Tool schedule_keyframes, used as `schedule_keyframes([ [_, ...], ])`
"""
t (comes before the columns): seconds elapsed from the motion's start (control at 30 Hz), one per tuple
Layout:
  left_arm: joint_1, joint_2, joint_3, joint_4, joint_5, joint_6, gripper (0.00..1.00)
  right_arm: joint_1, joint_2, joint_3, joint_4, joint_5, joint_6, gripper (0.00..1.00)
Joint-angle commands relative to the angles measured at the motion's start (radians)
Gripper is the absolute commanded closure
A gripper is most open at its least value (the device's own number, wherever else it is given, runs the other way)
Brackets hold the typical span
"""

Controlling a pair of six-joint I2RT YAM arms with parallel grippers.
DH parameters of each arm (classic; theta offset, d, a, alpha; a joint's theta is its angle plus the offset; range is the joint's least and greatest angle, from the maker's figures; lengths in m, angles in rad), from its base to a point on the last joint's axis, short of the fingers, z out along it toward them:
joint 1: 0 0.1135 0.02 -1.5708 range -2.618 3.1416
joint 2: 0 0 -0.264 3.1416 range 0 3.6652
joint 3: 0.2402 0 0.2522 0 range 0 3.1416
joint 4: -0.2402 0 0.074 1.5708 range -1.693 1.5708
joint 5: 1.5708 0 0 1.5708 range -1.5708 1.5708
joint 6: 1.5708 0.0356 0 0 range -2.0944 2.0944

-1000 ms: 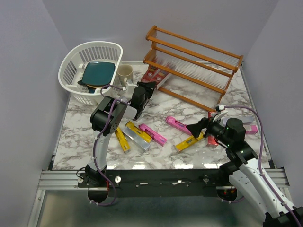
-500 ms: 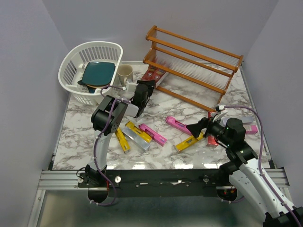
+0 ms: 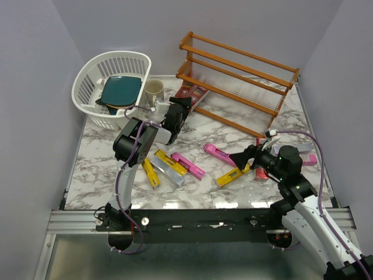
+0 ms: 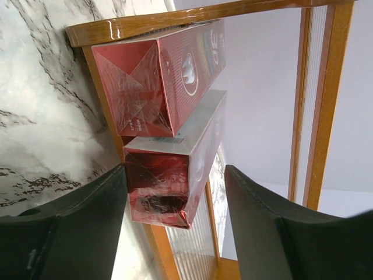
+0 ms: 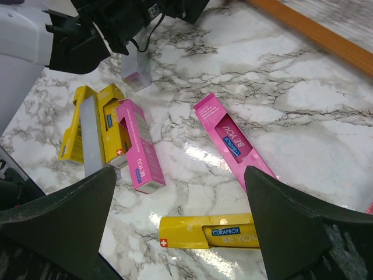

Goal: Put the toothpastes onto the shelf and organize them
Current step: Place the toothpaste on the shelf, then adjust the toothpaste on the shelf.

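Toothpastes [image 3: 187, 165] mostly lie loose mid-frame on the table [image 3: 105, 151]; two red cartons [image 4: 169, 175] rest on the shelf [image 4: 145, 20], one between the open left jaws, placement apparently done. Open right jaws over a yellow carton [image 5: 204, 231] should descend and close

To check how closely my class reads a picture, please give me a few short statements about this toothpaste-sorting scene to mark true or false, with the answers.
1. The teal plate lies flat on the marble table. False: it sits inside the white basket.
2. The left gripper has its jaws open on either side of a red toothpaste carton at the wooden shelf. True.
3. The right gripper is shut on the yellow Curaprox carton. False: its jaws are open and the carton lies on the table.
4. A beige mug stands beside the basket. True.
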Motion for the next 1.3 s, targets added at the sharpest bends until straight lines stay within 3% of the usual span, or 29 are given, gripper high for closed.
schedule_keyframes([
  [0.0, 0.005, -0.019, -0.029, 0.016, -0.075, -0.007, 0.23, 0.007, 0.000, -0.018, 0.013, -0.012, -0.002, 0.00],
  [0.33, -0.011, -0.074, -0.055, -0.076, -0.102, 0.036, 0.06, 0.007, -0.010, -0.017, 0.007, -0.013, 0.000, 0.00],
  [0.77, -0.077, -0.267, -0.116, -0.303, -0.182, 0.283, 0.07, 0.007, -0.021, -0.012, -0.004, -0.007, -0.002, 0.00],
  [1.0, -0.089, -0.346, -0.101, -0.406, -0.083, 0.619, 0.14, 0.007, -0.023, -0.015, -0.001, -0.003, -0.002, 0.00],
  [1.13, -0.098, -0.323, 0.009, -0.512, 0.009, 0.927, 0.14, 0.007, -0.017, -0.014, -0.001, -0.003, -0.005, 0.00],
  [1.27, -0.103, -0.292, 0.068, -0.549, 0.143, 1.097, 0.14, 0.007, -0.007, -0.012, 0.001, 0.000, -0.005, 0.00],
])
